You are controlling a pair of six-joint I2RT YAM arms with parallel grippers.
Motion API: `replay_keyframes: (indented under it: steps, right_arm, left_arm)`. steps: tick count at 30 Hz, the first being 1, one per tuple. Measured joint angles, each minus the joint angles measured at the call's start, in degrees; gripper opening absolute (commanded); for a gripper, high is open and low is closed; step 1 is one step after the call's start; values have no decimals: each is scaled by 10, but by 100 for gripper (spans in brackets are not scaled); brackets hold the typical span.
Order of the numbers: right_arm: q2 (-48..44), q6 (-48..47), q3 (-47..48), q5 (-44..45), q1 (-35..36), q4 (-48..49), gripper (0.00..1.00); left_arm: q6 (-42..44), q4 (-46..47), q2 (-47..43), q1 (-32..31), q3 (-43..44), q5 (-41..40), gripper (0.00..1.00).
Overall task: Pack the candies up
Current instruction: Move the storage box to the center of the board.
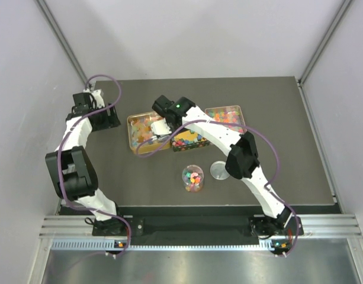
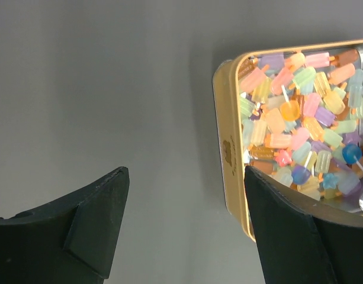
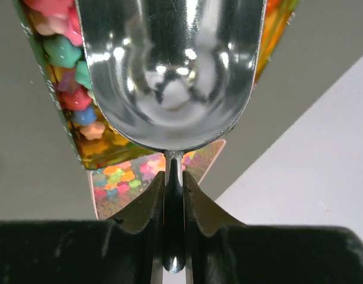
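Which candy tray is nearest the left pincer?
The left gold tray of pastel candies, right beside the open left pincer; the right gold tray lies much farther off.

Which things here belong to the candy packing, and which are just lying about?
In the job: candies, gold trays holding them, metal scoop clamped in the right gripper, part-filled jar.
Lying about: round silver lid beside the jar; left gripper, open next to a tray.
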Motion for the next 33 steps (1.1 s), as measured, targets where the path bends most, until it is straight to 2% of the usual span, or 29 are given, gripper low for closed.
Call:
replay_keyframes:
  steps: [7,12,23,29,33]
  right_arm:
    - [-2,-6,1,30,-5,4,0]
    - [-17,4,-5,48,-38,43,0]
    - [-103,86,-51,71,-214,140,0]
    - [-104,140,-60,57,-289,148,0]
    - [-104,160,-60,46,-311,146,0]
  left_arm:
    - [-19,22,74,0,34,11,83]
    - [-39,37,171,-2,108,23,82]
    - [-34,41,303,-15,253,5,81]
    - [-22,43,334,-38,268,2,80]
    - [-16,43,335,-78,264,-8,80]
